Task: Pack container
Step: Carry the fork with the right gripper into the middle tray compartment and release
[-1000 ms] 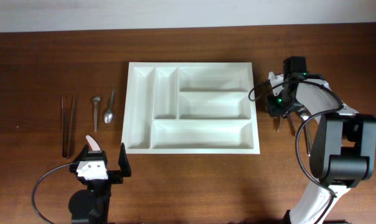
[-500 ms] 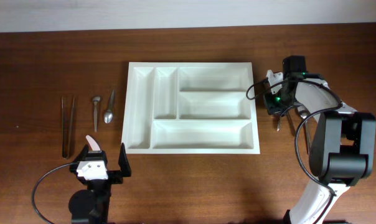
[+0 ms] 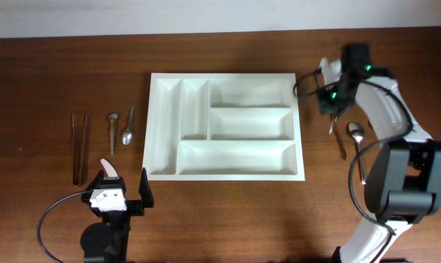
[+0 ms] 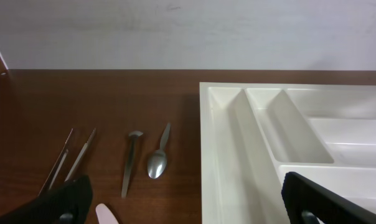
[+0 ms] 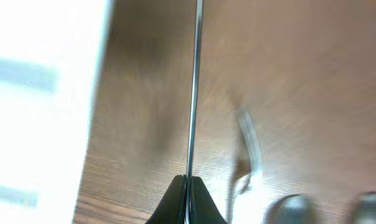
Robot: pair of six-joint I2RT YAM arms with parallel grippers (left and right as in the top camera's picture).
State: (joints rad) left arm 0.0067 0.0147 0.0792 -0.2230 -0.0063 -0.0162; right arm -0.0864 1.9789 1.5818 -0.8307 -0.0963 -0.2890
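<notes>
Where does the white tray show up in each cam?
Overhead: white tray, middle of the table.
Left wrist: white tray fills the right half.
Right wrist: blurred white band along the left edge, left of the held metal utensil.
Shared landmark: the table's dark wood.

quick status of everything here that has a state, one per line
container: empty, all five compartments bare
left gripper: open, holding nothing
right gripper: shut on thin metal utensil
thin metal utensil: gripped, beside the container
teaspoon: lying on table
</notes>
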